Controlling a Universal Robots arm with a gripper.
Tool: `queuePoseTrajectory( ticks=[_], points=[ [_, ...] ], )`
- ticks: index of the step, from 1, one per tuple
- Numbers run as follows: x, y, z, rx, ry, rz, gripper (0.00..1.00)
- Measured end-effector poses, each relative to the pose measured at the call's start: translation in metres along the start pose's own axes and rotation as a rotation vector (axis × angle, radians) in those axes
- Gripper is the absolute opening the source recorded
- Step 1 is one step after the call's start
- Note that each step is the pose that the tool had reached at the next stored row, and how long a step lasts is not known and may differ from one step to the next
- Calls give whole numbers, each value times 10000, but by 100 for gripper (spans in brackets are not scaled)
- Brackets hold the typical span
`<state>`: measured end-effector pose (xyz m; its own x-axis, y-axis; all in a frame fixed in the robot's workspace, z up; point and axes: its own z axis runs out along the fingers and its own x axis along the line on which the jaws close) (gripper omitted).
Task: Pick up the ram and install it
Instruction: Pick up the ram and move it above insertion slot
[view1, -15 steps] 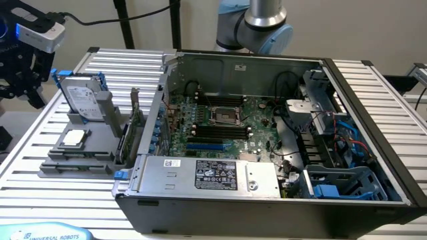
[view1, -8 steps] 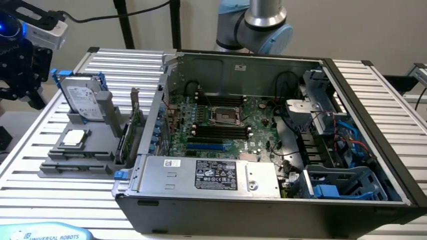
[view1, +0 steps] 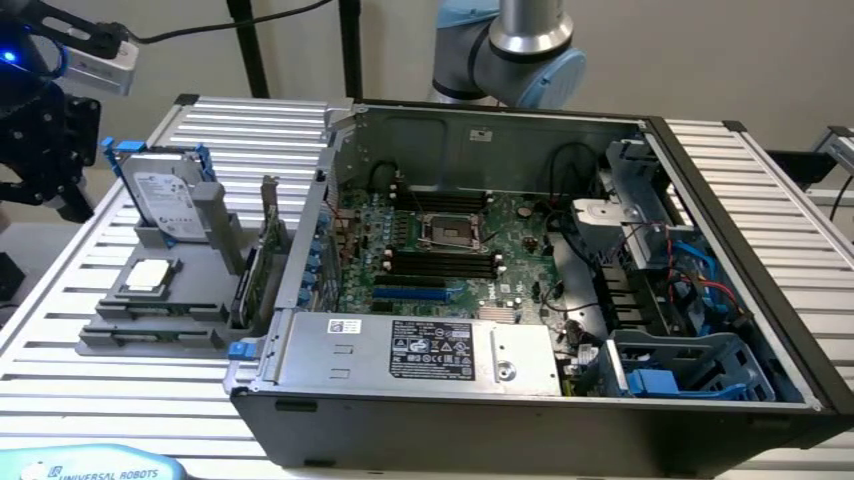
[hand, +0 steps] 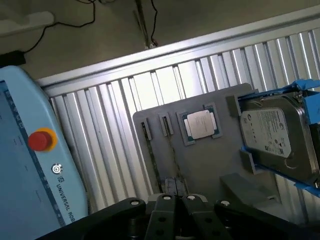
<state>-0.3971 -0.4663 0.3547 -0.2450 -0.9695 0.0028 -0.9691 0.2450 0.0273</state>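
Closed tight on nothing, the black hand (hand: 174, 200) hung above the slatted metal tabletop (view1: 54, 335) at the exterior view's left, well apart from the ram. Further right, a grey plastic holder (view1: 180, 255) carried an upright silver hard drive (view1: 171, 205), a square silver processor (view1: 147, 278) and a thin green expansion card (view1: 247, 285), standing on edge just beside the open black computer case (view1: 747, 230).
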Motion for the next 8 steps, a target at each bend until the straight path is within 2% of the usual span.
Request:
queuePoseTrajectory(
  ticks=[4,8],
  points=[
    [0,-3,54,4,31,-722,11],
    [-5,-21,118,11,77,-1211,11]
  ],
)
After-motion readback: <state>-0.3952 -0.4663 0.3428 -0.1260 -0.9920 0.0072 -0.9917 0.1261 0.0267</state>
